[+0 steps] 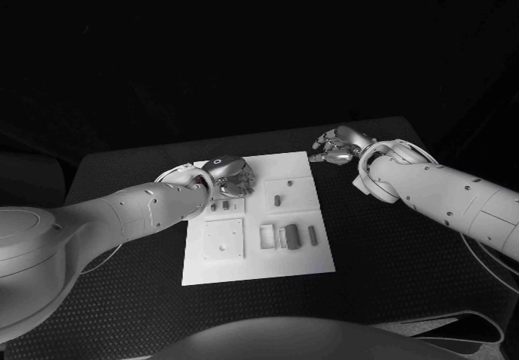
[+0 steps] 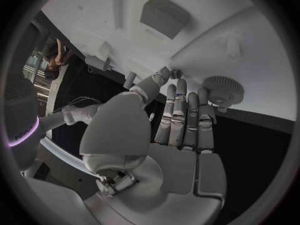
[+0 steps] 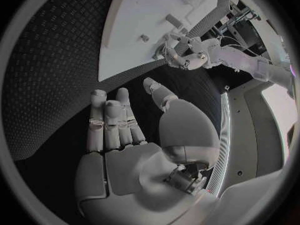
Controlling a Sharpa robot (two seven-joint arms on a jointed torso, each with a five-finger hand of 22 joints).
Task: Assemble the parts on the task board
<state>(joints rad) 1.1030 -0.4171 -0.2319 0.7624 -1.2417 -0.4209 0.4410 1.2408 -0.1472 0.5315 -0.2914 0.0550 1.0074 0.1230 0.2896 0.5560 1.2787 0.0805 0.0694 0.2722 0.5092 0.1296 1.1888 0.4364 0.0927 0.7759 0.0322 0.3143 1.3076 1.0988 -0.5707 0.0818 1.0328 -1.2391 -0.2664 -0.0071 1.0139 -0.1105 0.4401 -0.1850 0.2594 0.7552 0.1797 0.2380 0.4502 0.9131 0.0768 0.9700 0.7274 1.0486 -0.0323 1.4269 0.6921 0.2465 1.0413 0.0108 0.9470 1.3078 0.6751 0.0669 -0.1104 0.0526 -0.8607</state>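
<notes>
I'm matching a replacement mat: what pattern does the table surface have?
A fine raised dot or tread texture on black, clearest on the table in the right wrist view.

White rounded arm shells dotted with screws; silver hands with segmented fingers (image 3: 106,122).

We're looking down on a black desk (image 1: 411,270) with a fine studded texture, its surface catching only a little light. Around it everything falls away into darkness: the far side beyond the desk's back edge is nearly black, with no wall or window to make out. The desk's right corner shows against that dark, and at the lower right a thin cable (image 1: 492,319) loops near the desk's edge. Light lands mostly on the middle of the desk, fading toward its corners.
</notes>
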